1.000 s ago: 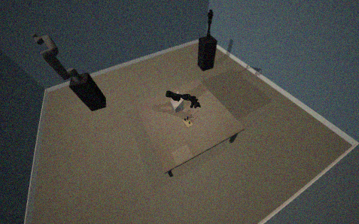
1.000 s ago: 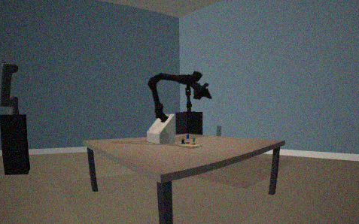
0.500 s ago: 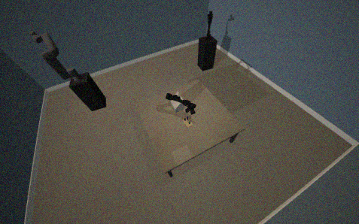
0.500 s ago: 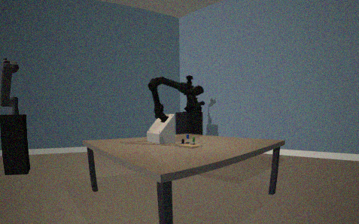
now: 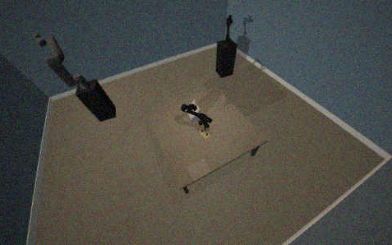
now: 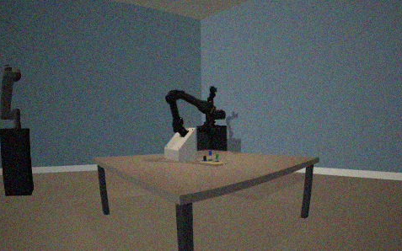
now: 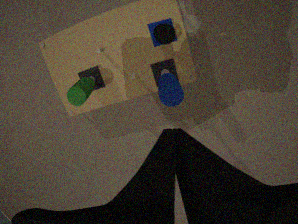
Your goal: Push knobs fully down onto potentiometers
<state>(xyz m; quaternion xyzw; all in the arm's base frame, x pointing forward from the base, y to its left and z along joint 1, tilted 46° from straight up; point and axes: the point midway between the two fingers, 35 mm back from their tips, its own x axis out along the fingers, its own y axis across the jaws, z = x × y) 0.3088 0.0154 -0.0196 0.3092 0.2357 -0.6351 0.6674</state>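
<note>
The pale circuit board (image 7: 73, 50) (image 6: 212, 162) (image 5: 205, 134) lies on the table (image 6: 252, 168) in front of my arm's white base (image 6: 181, 147). In the wrist view a green knob (image 7: 80, 91) (image 6: 217, 157) stands at the board's left end and a blue knob (image 7: 169, 88) (image 6: 210, 153) stands at its right. A third potentiometer (image 7: 162, 31), blue with a dark middle, sits behind the blue knob. My gripper (image 7: 172, 136) (image 6: 209, 125) is shut and empty. It hangs well above the board and points down just short of the blue knob.
Two black pedestals carrying other arms stand on the floor, one at the left (image 6: 16, 160) (image 5: 95, 100) and one behind the table (image 5: 226, 57). The board sits near the table's middle, away from its edges.
</note>
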